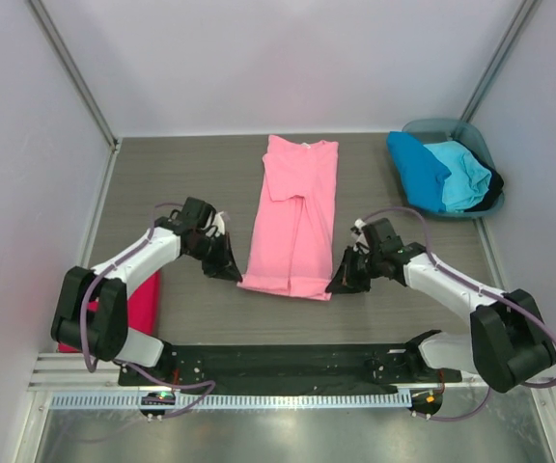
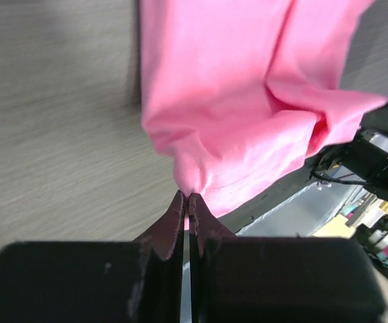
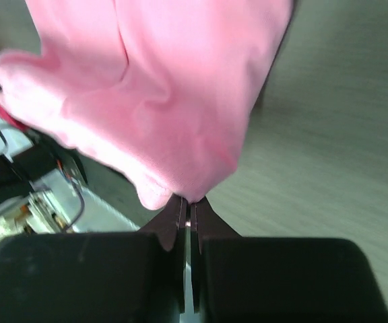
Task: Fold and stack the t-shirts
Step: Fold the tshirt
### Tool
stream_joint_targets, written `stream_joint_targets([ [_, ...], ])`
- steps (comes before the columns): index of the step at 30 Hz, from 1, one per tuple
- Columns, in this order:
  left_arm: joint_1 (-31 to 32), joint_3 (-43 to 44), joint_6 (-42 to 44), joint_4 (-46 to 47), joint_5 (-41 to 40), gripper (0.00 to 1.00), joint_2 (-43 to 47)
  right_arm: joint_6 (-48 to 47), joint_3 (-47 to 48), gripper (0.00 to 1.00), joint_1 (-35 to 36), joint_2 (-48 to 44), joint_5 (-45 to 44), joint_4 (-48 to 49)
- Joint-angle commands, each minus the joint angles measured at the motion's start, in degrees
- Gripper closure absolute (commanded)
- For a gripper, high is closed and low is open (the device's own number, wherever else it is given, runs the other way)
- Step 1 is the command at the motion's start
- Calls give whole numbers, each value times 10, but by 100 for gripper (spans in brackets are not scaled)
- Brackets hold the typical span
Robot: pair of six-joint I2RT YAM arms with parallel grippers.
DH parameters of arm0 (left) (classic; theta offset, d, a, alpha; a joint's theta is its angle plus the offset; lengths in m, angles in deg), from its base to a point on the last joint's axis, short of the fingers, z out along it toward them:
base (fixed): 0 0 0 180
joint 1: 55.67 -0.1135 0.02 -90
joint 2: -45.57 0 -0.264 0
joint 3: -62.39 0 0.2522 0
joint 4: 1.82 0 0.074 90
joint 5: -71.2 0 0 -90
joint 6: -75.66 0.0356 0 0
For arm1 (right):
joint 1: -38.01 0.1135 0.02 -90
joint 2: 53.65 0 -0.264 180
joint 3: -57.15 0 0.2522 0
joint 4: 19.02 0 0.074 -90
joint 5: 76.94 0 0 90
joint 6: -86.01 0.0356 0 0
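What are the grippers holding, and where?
Both hold the light pink t-shirt by its near hem corners: left gripper one corner, right gripper the other.

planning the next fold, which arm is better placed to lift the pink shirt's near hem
Neither alone. The left jaws are shut on the near left corner of the pink shirt, the right jaws on its near right corner, about level. Likely both should lift the hem together.

Four t-shirts are lying in view: pink t-shirt (image 1: 292, 217), crimson t-shirt (image 1: 143, 301), blue t-shirt (image 1: 418, 169), turquoise t-shirt (image 1: 461, 174) | one tub (image 1: 452, 122) is standing
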Motion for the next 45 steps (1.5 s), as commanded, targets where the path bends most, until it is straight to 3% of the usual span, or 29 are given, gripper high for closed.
stream_joint_targets([
  [1, -3, 52, 41, -3, -7, 100, 2, -36, 19, 99, -47, -10, 0, 15],
  [11, -4, 242, 96, 1, -25, 100, -128, -80, 112, 99, -105, 52, -2, 90],
  [24, -27, 480, 108, 4, -45, 100, -322, -145, 320, 99, -169, 273, -6, 106],
  [32, -39, 570, 107, 3, -30, 100, -420, -158, 414, 99, -178, 367, -9, 105],
  [41, -44, 586, 101, 19, -31, 99, -442, -163, 449, 99, -178, 408, -13, 105],
  [43, -43, 586, 102, 23, -38, 93, -443, -167, 450, 93, -177, 408, -12, 106],
  [44, -44, 586, 103, 24, -41, 91, -442, -172, 450, 77, -178, 407, -14, 104],
  [45, -44, 583, 102, 23, -46, 90, -440, -174, 452, 68, -177, 404, -17, 104],
])
